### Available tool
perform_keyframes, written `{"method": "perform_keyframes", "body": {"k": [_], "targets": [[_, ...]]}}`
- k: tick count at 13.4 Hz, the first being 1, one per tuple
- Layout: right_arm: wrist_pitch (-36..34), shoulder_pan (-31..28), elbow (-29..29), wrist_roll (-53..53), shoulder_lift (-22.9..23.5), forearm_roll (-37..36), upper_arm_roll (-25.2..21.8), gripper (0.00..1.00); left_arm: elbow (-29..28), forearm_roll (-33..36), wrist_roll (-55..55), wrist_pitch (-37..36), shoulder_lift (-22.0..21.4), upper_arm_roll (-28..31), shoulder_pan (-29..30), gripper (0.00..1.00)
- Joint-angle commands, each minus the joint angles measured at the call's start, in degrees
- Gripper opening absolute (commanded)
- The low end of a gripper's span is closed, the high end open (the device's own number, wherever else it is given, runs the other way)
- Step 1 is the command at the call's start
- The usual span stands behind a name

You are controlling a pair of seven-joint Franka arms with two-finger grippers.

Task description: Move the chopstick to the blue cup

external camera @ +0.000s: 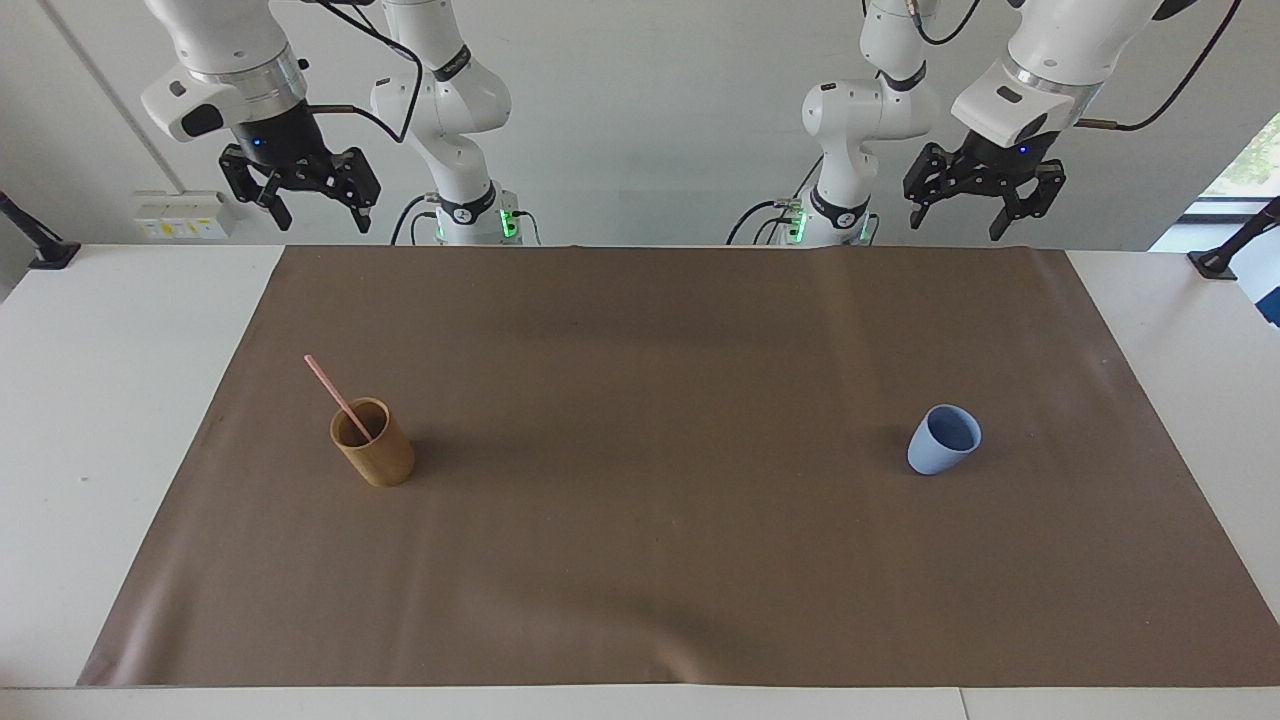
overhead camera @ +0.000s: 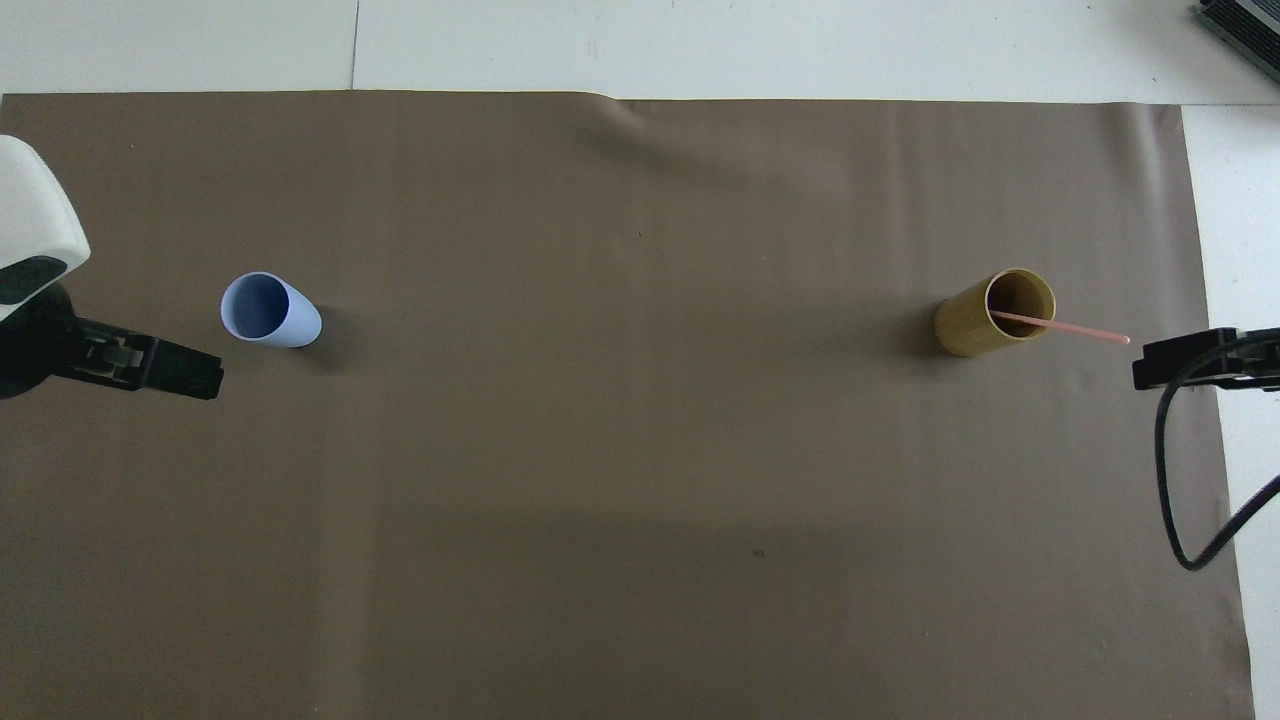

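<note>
Chopstick [external camera: 338, 398]: one thin, straight, pale pink stick. It stands slanted inside the bamboo cup [external camera: 373, 443], lower end down in the cup, upper part leaning over the rim toward the right arm's end of the table. About half its length shows above the rim.

Bamboo cup: tan-brown cylinder, upright on the brown mat [external camera: 660, 520], open mouth up. It holds the chopstick and nothing else that can be seen. It stands at the right arm's end of the mat.

Blue cup [external camera: 943, 440]: small, light blue, matte, handleless, tapering to a narrower rounded base. It stands upright on the mat, well apart from the bamboo cup, toward the left arm's end of the table and about as far from the robots as the bamboo cup. Its inside shows bare.

Brown mat: one sheet covering most of the white table [external camera: 120, 420], with a white margin at each end.

Right gripper [external camera: 315, 210]: raised in the air at the robots' edge of the table, on the bamboo cup's end; fingers spread apart, grasping nothing.

Left gripper [external camera: 960, 215]: raised in the air at the robots' edge of the table, on the blue cup's end; fingers spread apart, grasping nothing.

Both arms wait.
</note>
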Motion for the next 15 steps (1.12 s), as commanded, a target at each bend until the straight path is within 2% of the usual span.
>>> {"method": "perform_keyframes", "body": {"k": [1, 15], "targets": [[-0.7, -0.9, -0.5, -1.8, -0.8, 0.4, 0.3, 1.00, -1.5, 0.7, -0.5, 0.8, -1.1, -0.1, 0.2, 1.00], [-0.7, -0.9, -0.5, -2.1, -0.8, 0.4, 0.3, 1.00, -1.5, 0.2, -0.5, 0.1, -1.1, 0.4, 0.2, 1.00]]}}
